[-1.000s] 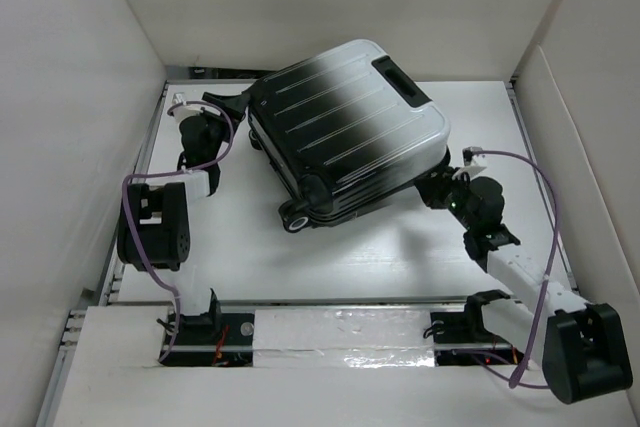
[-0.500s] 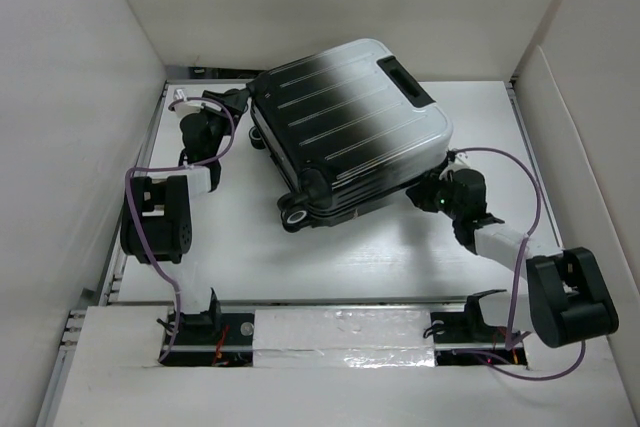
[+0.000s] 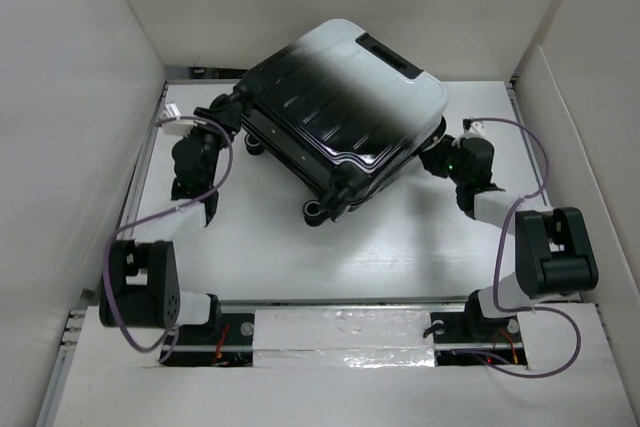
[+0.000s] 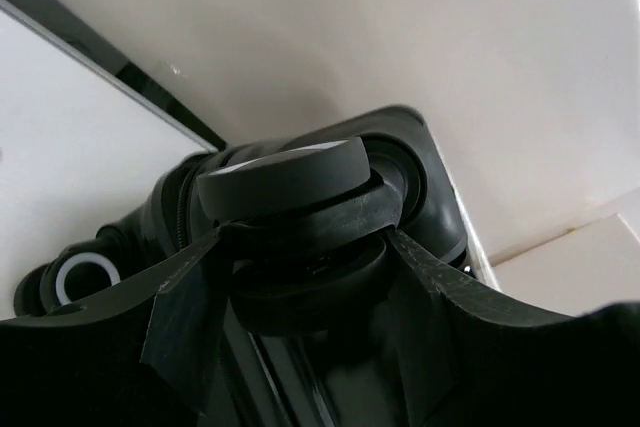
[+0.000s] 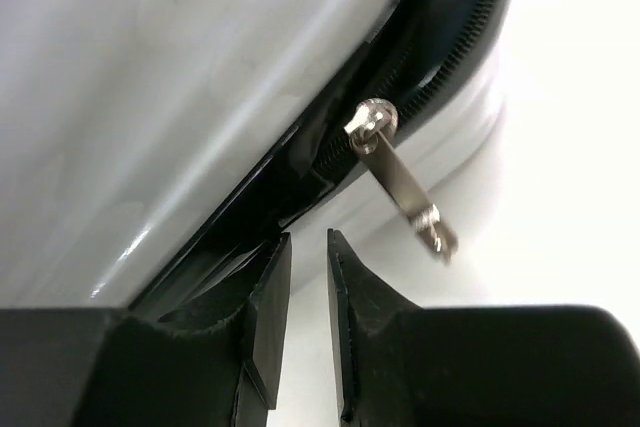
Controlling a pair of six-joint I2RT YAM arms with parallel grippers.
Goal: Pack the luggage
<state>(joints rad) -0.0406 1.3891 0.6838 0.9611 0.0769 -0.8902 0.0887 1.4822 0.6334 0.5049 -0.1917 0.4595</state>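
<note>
The luggage (image 3: 345,112) hides both grippers' fingertips in the top view. Its shells are closed, so the inside is unseen. It lies at the far middle of the table (image 3: 250,257), long axis diagonal, with the black wheel end near-left and the silver end far-right.

Left gripper (image 4: 305,235): jaws part-closed on a wheel (image 4: 285,175), both tips touching it.

Right gripper (image 5: 308,247): jaws narrowly apart, empty, beside the zip pull (image 5: 400,182).

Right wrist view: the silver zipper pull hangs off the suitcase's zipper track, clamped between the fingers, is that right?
Not clamped. The right wrist view shows the silver zipper pull hanging off the zipper track of the luggage, but dangling free beyond the right gripper, whose fingers stand slightly apart with nothing between them.
</note>
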